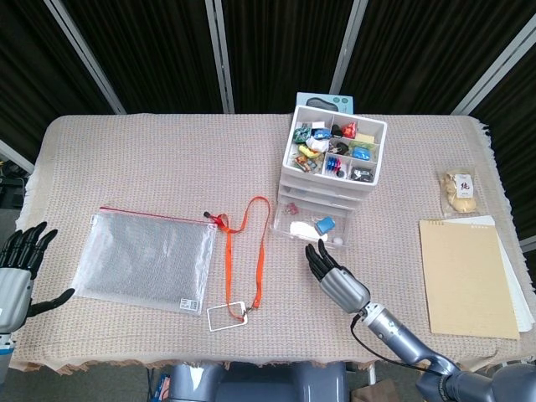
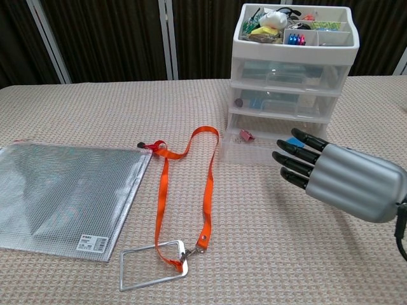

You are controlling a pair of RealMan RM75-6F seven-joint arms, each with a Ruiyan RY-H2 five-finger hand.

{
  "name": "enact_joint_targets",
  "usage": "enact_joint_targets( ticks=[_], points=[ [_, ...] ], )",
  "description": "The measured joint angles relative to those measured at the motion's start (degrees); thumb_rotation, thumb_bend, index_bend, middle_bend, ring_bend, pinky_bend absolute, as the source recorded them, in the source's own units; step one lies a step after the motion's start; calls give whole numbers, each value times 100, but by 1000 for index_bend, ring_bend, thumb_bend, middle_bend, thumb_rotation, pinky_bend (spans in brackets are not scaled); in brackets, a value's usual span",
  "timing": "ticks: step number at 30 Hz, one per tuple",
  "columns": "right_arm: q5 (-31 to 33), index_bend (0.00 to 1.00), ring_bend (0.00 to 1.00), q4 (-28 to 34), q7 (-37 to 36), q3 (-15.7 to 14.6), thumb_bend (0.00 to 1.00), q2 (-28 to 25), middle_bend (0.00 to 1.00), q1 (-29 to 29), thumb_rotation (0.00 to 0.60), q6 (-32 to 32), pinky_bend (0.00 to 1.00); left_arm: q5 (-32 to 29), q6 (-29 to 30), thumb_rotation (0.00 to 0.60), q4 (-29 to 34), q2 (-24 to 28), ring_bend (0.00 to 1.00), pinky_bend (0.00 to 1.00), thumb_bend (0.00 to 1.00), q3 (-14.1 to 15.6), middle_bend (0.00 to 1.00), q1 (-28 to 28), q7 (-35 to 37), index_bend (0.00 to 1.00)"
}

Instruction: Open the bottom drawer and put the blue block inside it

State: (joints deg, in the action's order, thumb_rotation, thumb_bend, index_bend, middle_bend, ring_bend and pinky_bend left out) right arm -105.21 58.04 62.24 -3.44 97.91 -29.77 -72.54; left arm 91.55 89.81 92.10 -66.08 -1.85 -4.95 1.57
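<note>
Right robot hand near, perhaps touching, bottom drawer

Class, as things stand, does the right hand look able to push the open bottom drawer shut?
Probably yes: the right hand is empty, just in front of the bottom drawer, with nothing between them.

I see a clear mesh zip pouch at 9 o'clock, orange lanyard with card holder beside it, tan notebook at 3 o'clock, snack packet above it.
</note>
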Motion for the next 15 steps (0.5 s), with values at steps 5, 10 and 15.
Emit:
enact_joint_targets(
  ticks=[5,10,15],
  points=[
    [23,199,0,-130,60,32,330,93,72,-34,600,119,105,-17,-8,600,10,5,0,0,118,-5,0,-2,8,78],
    [16,219,0,-226,61,56,330,162,76,-93,600,209,105,-42,-32,600,26,13,0,0,120,-8,0,-7,21,78],
    [67,225,0,-379,60,112,330,271,84,-157,600,339,105,-62,-52,600,37,22,0,0,119,-11,0,-13,40,77]
  ],
)
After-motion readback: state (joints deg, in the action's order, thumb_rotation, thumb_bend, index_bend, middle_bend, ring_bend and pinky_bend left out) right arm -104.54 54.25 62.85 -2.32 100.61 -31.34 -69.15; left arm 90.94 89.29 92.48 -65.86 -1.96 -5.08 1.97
